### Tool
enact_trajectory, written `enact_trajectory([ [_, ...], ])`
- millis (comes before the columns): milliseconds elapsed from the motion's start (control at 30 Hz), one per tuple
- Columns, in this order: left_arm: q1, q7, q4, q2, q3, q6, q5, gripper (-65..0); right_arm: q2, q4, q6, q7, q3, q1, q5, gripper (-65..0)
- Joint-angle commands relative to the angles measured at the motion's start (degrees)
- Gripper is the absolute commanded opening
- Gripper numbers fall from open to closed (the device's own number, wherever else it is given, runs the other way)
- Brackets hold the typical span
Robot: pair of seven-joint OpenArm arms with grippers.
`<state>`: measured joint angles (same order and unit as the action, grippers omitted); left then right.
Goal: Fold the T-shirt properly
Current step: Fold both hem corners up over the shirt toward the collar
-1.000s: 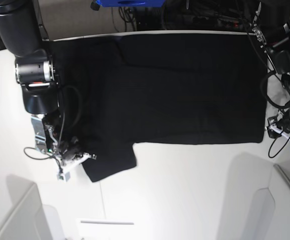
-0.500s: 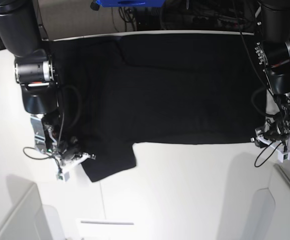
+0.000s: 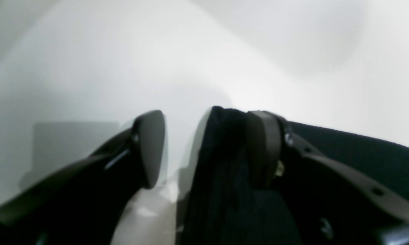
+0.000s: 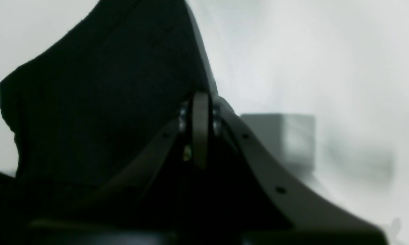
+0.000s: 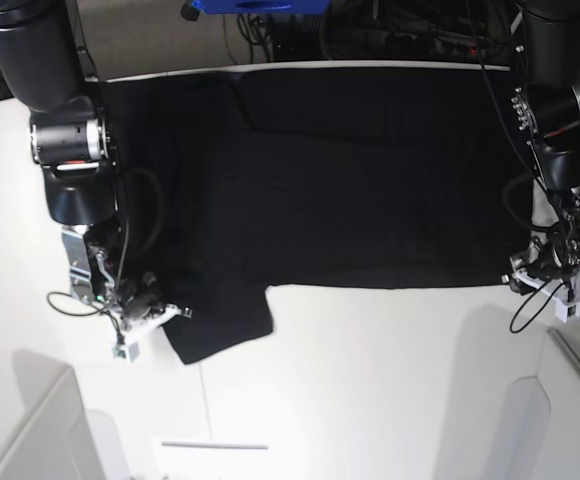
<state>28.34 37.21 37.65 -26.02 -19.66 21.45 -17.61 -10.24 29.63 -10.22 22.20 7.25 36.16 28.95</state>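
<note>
The T-shirt (image 5: 350,180) lies spread flat on the white worktop (image 5: 370,380), plain black side up, filling most of the far half of the surface in the base view. Its long near edge runs straight across the middle of the worktop, and 1 sleeve (image 5: 220,325) juts toward the camera at the view's left end, lying flat on the white surface.

The right tool (image 5: 145,312), on the base view's left, sits at the outer edge of that sleeve. From the right wrist view its 2 fingers (image 4: 200,129) are pressed together, with the black cloth (image 4: 98,102) rising just beyond and to the left of the tips; the dark fabric and dark fingers blur together, so whether a fold of cloth is actually caught between them I cannot tell.

The left tool (image 5: 542,272), on the base view's right, sits at the near corner of the shirt's other end, low against the worktop. In the left wrist view its fingers are spread: 1 finger (image 3: 150,146) stands over bare white worktop (image 3: 88,68), the other finger (image 3: 264,146) lies on top of the black cloth, and the edge of the shirt (image 3: 218,153) stands up in the gap, against the inner face of that second finger. The first finger is clear of the cloth, so nothing is pinched here

A low white wall (image 5: 30,430) rises at the near left corner of the worktop, another (image 5: 570,400) at the near right
</note>
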Motion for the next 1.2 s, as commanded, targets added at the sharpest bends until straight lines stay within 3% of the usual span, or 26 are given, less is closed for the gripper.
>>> enact_trajectory([
  [0,0.6,0.5,0.5,-0.8,-0.1,0.2,0.0,-29.3,-0.4,0.7,-0.5,0.5,-0.1,1.4,0.0,-65.0],
  [133,0.5,0.5,0.3,-0.7,0.0,0.2,0.0,-33.1,-0.4,0.7,-0.5,0.5,-0.2,1.3,0.0,-65.0],
  [367,-0.9,0.6,0.8,-0.7,0.0,0.5,-0.5,-65.0,-0.4,0.7,-0.6,0.3,-0.1,0.6,0.0,-65.0],
  [500,-2.5,0.7,2.9,0.0,0.0,0.6,-0.5,-65.0,-0.8,0.7,-0.6,0.2,0.1,0.5,0.0,-65.0],
  [733,-8.1,1.1,16.0,0.0,-0.1,0.6,-0.7,-65.0,-1.8,1.8,-0.6,0.2,-0.3,0.5,0.0,-65.0],
  [900,-10.7,4.9,21.6,0.7,-0.7,0.6,-0.7,-65.0,-3.9,13.3,-0.3,0.5,-0.3,-4.2,0.0,-65.0],
  [1167,-13.6,5.8,30.0,0.9,-0.7,0.6,-0.8,-65.0,-5.6,26.9,-0.2,3.9,-0.4,-9.4,0.0,-65.0],
])
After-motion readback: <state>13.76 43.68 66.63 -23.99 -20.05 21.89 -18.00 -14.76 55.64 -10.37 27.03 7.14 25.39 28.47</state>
